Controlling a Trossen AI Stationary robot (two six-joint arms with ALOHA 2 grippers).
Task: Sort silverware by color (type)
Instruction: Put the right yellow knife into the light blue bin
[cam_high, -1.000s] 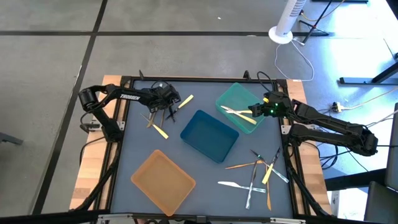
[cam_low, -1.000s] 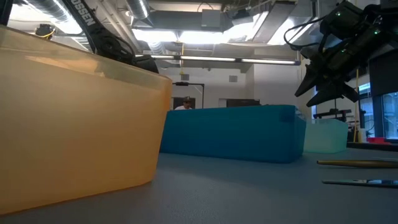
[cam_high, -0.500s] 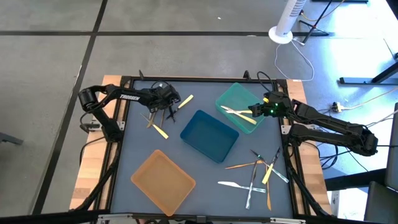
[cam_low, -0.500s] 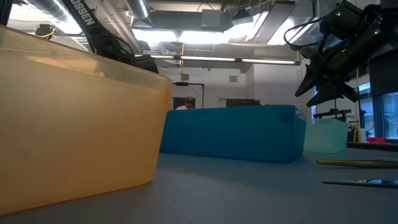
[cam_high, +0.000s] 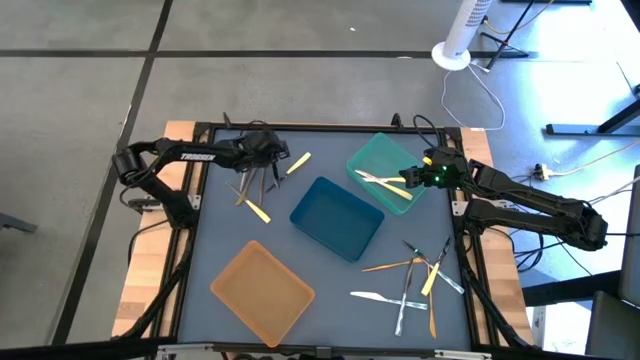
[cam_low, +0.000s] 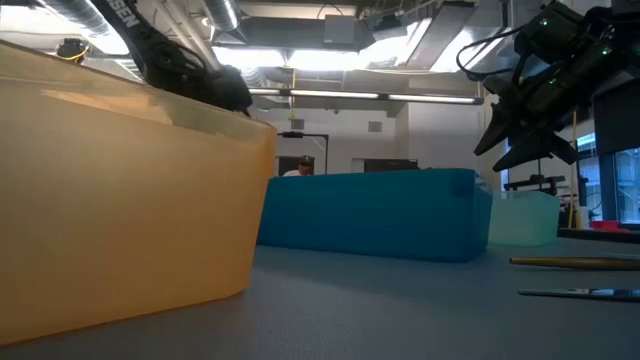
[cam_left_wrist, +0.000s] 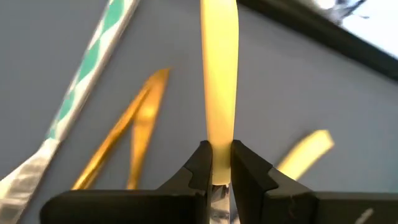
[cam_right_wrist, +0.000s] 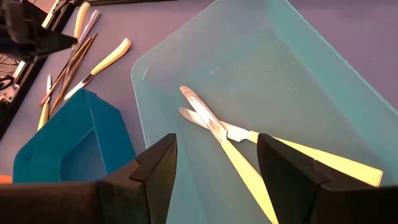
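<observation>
My left gripper (cam_high: 264, 158) is over the table's far left part and is shut on a yellow piece of silverware (cam_left_wrist: 219, 87). Under it lie an orange fork (cam_left_wrist: 134, 124), another yellow handle (cam_left_wrist: 305, 152) and a silvery piece (cam_left_wrist: 74, 106). My right gripper (cam_right_wrist: 217, 186) hangs open over the teal tray (cam_high: 385, 172). Two yellow-handled knives (cam_right_wrist: 249, 152) lie flat on that tray's floor. A loose heap of yellow, orange and silvery silverware (cam_high: 415, 275) lies on the table's near right part. My left gripper pinches the yellow piece near its middle (cam_left_wrist: 217, 158) between its two fingers (cam_left_wrist: 200, 167). The piece runs across the fingers. Whether its far end is off the table, I cannot tell.
The blue tray (cam_high: 337, 216) sits mid-table and the orange tray (cam_high: 262, 290) toward the near left; in the low view the orange tray (cam_low: 120, 200) hides most of the left side. One yellow piece (cam_high: 298, 162) lies beside the left gripper. A raised dark frame (cam_high: 300, 127) borders the table.
The left arm has drawn back toward the table's left edge, and its gripper has risen a little and shifted toward the far edge, still shut. The right arm and the knives in the teal tray have kept still.
</observation>
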